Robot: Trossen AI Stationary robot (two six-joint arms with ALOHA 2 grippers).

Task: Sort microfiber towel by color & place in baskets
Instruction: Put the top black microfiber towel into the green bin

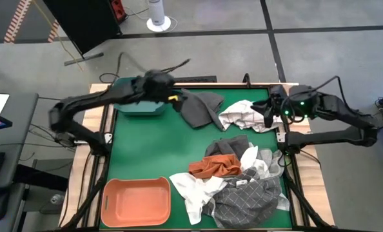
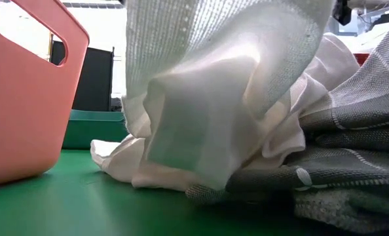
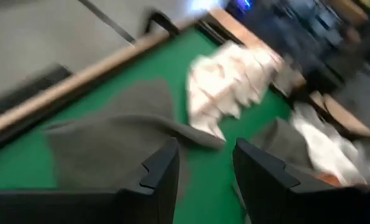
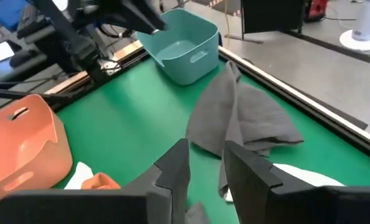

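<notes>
The teal basket (image 1: 140,105) stands at the far left, and the salmon basket (image 1: 137,201) at the near left. A dark grey towel (image 1: 201,108) lies crumpled on the green mat beside the teal basket. A pale towel (image 1: 243,116) lies to its right. A pile at the near right holds a rust orange towel (image 1: 214,167), a grey grid towel (image 1: 246,196), a white towel (image 1: 191,190) and another dark grey one (image 1: 227,147). My left gripper (image 3: 203,152) hovers open between the teal basket and the dark grey towel. My right gripper (image 4: 207,149) is open above the pale towel's right side.
A raised wooden frame (image 1: 198,84) borders the mat. Bare green mat (image 1: 146,148) lies between the two baskets. In the low view the white towel (image 2: 214,98) and the grid towel (image 2: 351,151) fill the foreground beside the salmon basket (image 2: 24,98).
</notes>
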